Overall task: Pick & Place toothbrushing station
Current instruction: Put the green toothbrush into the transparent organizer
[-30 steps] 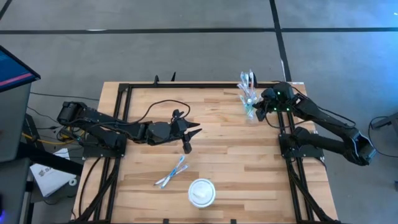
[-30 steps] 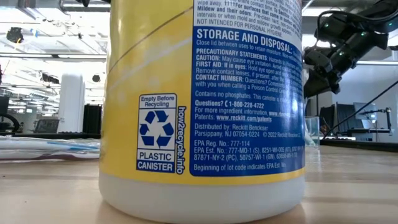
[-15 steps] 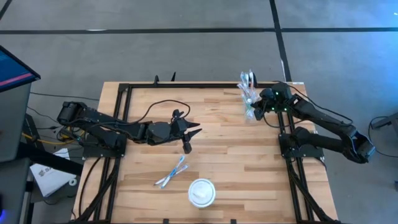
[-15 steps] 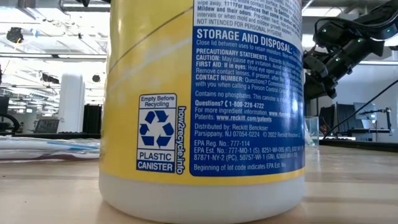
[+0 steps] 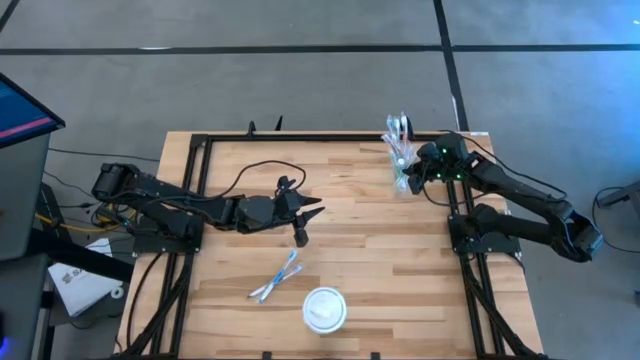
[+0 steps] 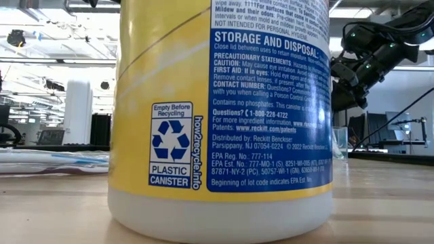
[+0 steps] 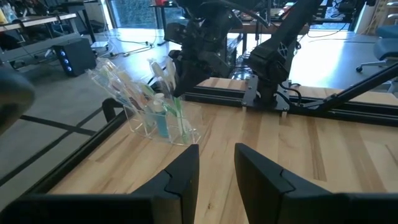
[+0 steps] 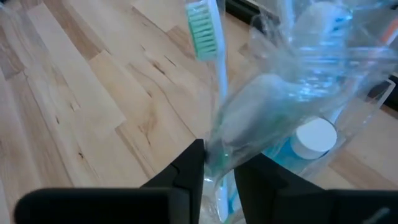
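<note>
The clear tumbler (image 5: 401,165) (image 7: 163,118) stands by its base on the table's far right part, with several pastel toothbrushes and a blue-and-white tube (image 8: 314,140) in it. My right gripper (image 5: 412,175) (image 8: 219,163) is at the tumbler, slightly open. The clear wall and a green toothbrush's handle (image 8: 221,93) pass between its fingers. Two more toothbrushes (image 5: 276,275) lie flat on the table's near middle. My left gripper (image 5: 308,222) (image 7: 216,168) hangs open above the table's middle, holding nothing and pointing toward the tumbler. My right gripper comes at the tumbler slanting down from the table's right side. Its fingers (image 8: 198,158) stand on either side of the clear wall (image 8: 249,124) and the green toothbrush's handle. Whether they touch either, I cannot tell.
A large yellow canister's round white lid shows near the front edge. The canister (image 6: 220,115) fills most of the low view. Black frame rails (image 5: 455,215) run along the table's sides and far edge, close to the tumbler.
In the low view my right gripper has sunk slightly and tipped further down beside the tumbler, then kept still. The tumbler stays at the same spot.
</note>
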`<action>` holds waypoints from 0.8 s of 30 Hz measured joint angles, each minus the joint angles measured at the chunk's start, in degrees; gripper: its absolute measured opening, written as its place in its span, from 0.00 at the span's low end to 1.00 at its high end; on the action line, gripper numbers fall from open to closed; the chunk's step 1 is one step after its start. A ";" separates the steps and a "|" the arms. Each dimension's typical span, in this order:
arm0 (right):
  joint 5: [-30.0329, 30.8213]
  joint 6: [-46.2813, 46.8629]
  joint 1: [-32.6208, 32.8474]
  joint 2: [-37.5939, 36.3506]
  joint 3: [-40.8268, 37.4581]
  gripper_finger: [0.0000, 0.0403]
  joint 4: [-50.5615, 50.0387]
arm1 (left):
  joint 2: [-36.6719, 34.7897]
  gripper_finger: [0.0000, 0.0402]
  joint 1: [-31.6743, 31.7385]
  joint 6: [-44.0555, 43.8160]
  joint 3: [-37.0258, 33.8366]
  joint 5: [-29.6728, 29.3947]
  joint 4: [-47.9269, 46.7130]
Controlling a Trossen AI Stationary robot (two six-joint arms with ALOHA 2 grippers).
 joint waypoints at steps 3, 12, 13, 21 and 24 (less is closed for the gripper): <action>0.00 -0.02 0.00 0.00 0.05 0.22 0.03 | 0.00 0.24 0.00 0.00 0.00 0.06 0.00; 0.00 0.00 0.02 -0.02 3.46 0.32 -1.20 | -0.01 0.24 0.00 0.00 0.00 0.03 0.00; 0.00 -0.02 0.04 -0.02 3.90 0.32 -1.83 | 0.00 0.24 0.00 0.00 0.00 0.03 0.00; -0.01 0.00 0.04 -0.04 8.00 0.34 -3.08 | 0.00 0.24 0.00 0.00 0.00 -0.21 0.00; -0.03 -0.35 0.04 -0.04 9.88 0.33 -4.80 | 0.00 0.24 0.00 0.00 0.00 -0.21 -0.02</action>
